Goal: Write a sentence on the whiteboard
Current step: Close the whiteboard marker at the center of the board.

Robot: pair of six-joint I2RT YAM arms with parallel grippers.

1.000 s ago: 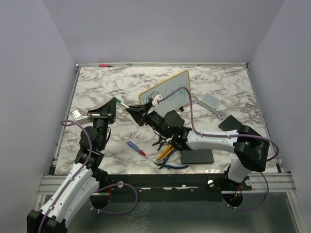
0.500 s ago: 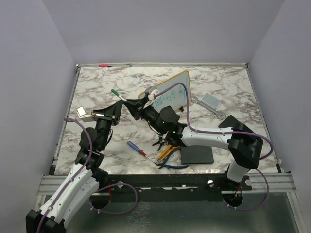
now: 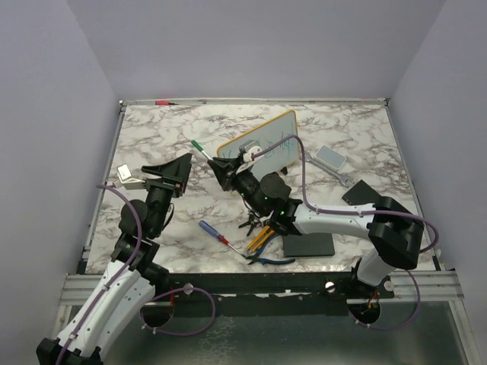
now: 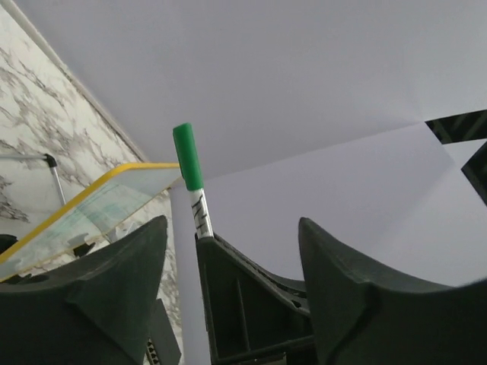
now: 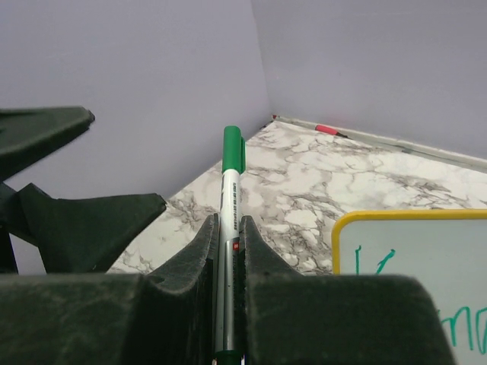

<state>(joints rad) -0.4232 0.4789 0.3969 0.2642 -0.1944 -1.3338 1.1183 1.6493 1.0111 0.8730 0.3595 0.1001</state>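
Right wrist | my right claw (image 5: 230,228) is clamping the green-capped marker (image 5: 233,156) | my left claw (image 4: 228,228) is gaping apart | whiteboard (image 5: 426,243) is standing at 3 o'clock

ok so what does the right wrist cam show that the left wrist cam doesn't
Only the right wrist view shows legible strokes of the teal sentence on the whiteboard, a red object at the table's far edge, and the right gripper shut on the marker.

Both wrist views show the left gripper open, with its fingers clear of the marker.

Both show the marker's green cap, the yellow-framed whiteboard and the marble table.
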